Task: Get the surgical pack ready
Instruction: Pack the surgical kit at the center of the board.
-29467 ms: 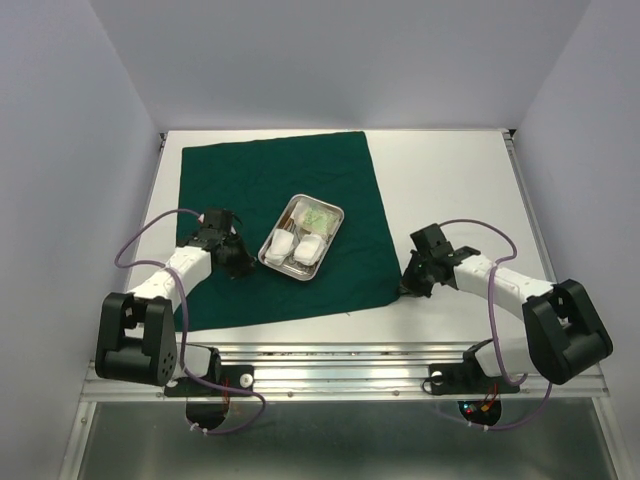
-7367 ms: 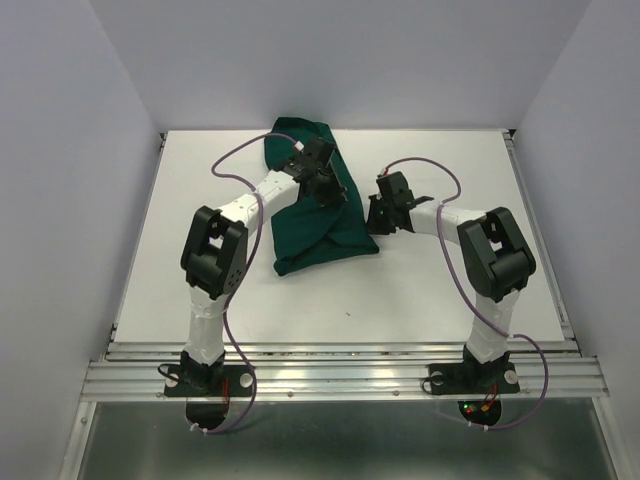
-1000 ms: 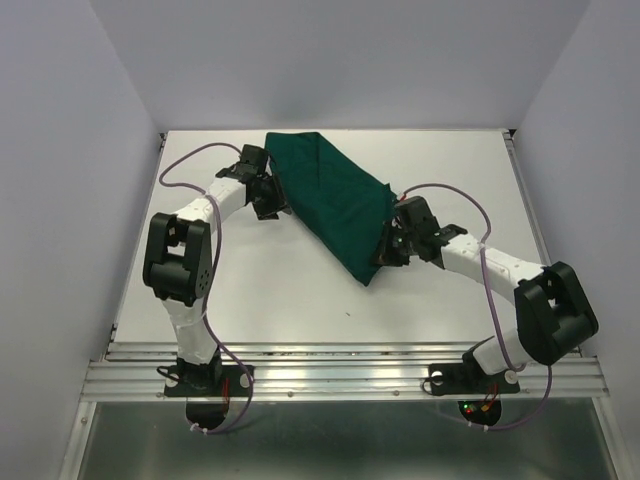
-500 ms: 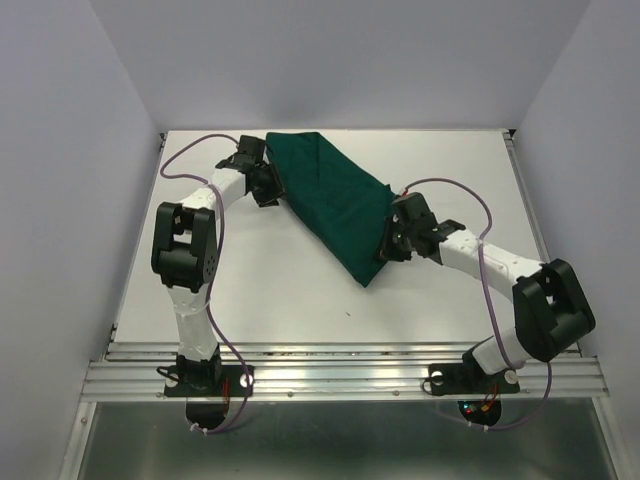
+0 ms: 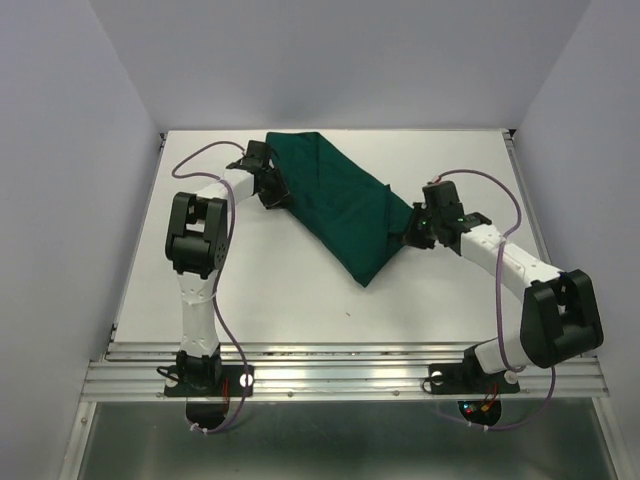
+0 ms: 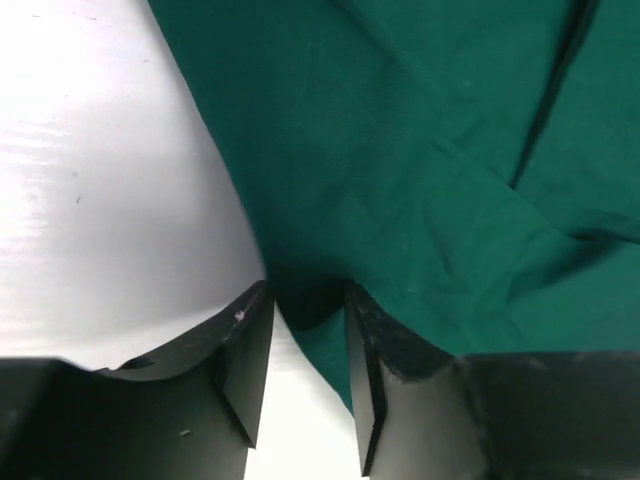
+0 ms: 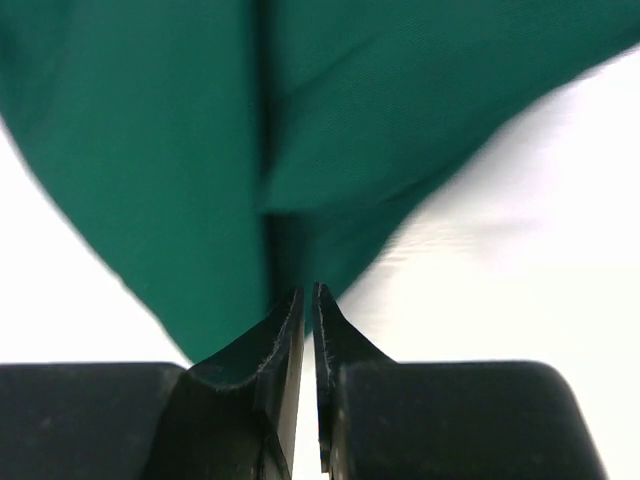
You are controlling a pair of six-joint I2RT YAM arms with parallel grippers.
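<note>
The surgical pack is a dark green drape folded into a long bundle. It lies slantwise on the white table, from the back middle down to a point near the centre. My left gripper sits at the bundle's upper left edge. In the left wrist view it is open, with the edge of the drape lying loose between the fingers. My right gripper is at the bundle's right edge. In the right wrist view its jaws are shut, pinching a fold of the drape.
The bare white table surrounds the bundle. A raised rail runs along the front edge and walls stand close at the back and sides. Purple cables loop off both arms above the surface.
My right gripper has moved right and slightly back, drawing the drape's right edge out into a small corner. The left gripper shifted a little along the upper left edge.
</note>
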